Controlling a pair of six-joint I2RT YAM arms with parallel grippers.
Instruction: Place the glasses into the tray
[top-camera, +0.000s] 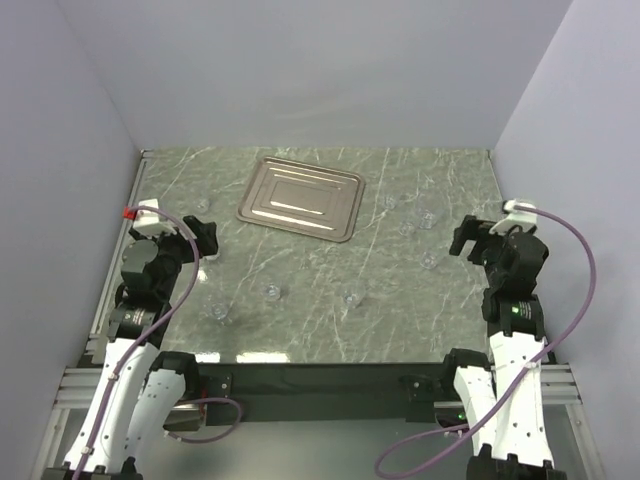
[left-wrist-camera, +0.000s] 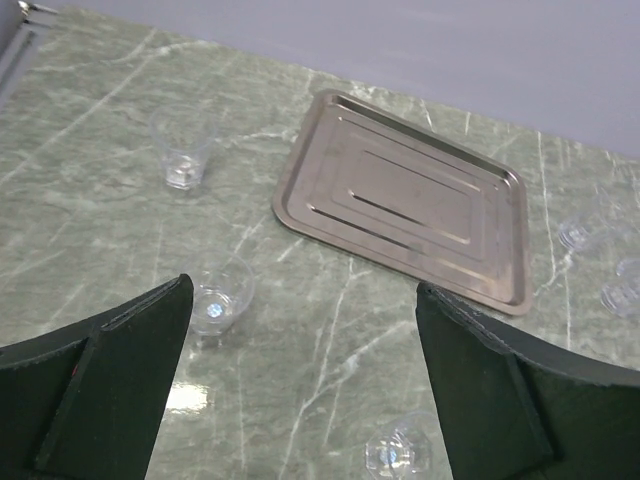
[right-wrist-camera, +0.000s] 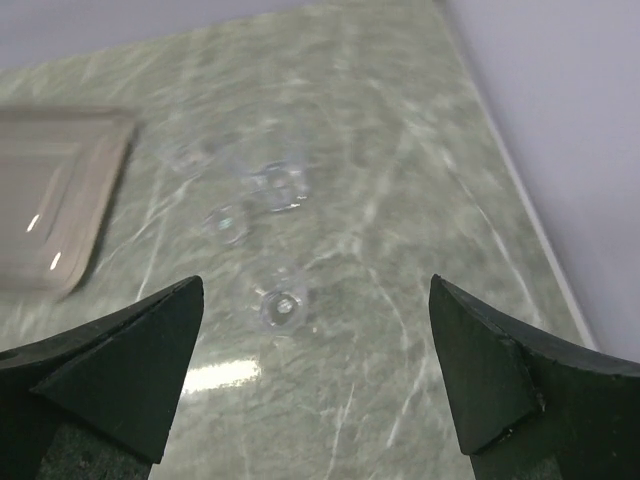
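The silver tray (top-camera: 300, 198) lies empty at the back middle of the table; it also shows in the left wrist view (left-wrist-camera: 410, 195) and at the left edge of the right wrist view (right-wrist-camera: 50, 200). Several tiny clear glasses stand scattered on the table: one left of the tray (top-camera: 203, 205), three along the front (top-camera: 219, 311) (top-camera: 271, 291) (top-camera: 351, 297), and a group to the right (top-camera: 427, 217) (top-camera: 428, 260). My left gripper (top-camera: 207, 240) (left-wrist-camera: 303, 295) is open and empty, with a glass (left-wrist-camera: 218, 300) by its left finger. My right gripper (top-camera: 464, 238) (right-wrist-camera: 315, 290) is open and empty above a glass (right-wrist-camera: 282, 305).
The green marble table (top-camera: 320, 320) is walled at the back and on both sides. A metal rail (top-camera: 125, 240) runs along the left edge. More glasses show in the left wrist view at the far left (left-wrist-camera: 183, 150) and near bottom (left-wrist-camera: 400, 452).
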